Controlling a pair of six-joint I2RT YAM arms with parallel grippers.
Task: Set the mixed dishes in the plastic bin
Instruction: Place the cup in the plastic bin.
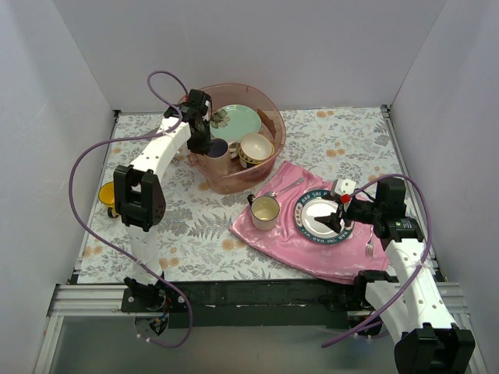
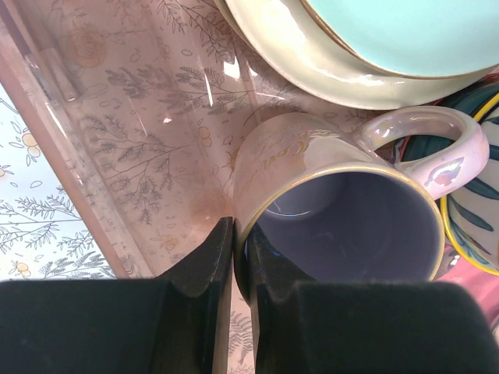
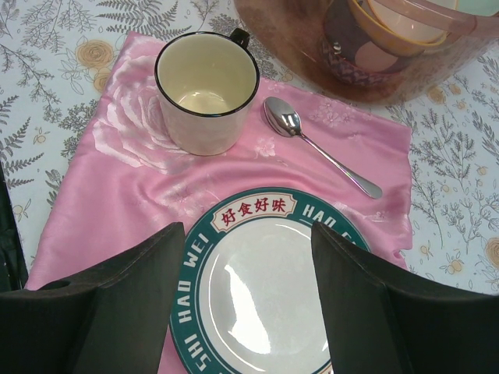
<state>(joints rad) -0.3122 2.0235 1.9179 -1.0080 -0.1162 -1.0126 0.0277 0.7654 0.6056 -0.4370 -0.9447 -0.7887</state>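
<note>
Near right: right gripper (image 3: 248,234) spread wide and empty, hanging over the lettered plate (image 3: 257,308) on the pink cloth (image 3: 117,179), with a cup (image 3: 207,89) and spoon (image 3: 284,121) just beyond (none of them meant for the bin, by the look of it).

Near left: yellow mug (image 1: 107,193) on the table beside the left arm, partly hidden by it, not yet put away.

Far middle: left gripper (image 2: 234,234) pinched tight on the wall of the pale mug (image 2: 292,156), one finger inside the rim and one outside, down within the bin (image 1: 274,118).

To finish well:
- Lower until the base sits on the bin floor, keeping off the green plate (image 2: 405,31) beyond and the patterned dish (image 1: 255,148) just to the right.
- Open only a little, then lift straight up so as not to snag the rim.

Cannot tell whether the base touches the floor: hidden under the mug itself. Patterned dish cut off at the edge of the wrist view. Only a pale rim showing beneath the green plate. Shapes seen through the bin wall too blurred to name.
</note>
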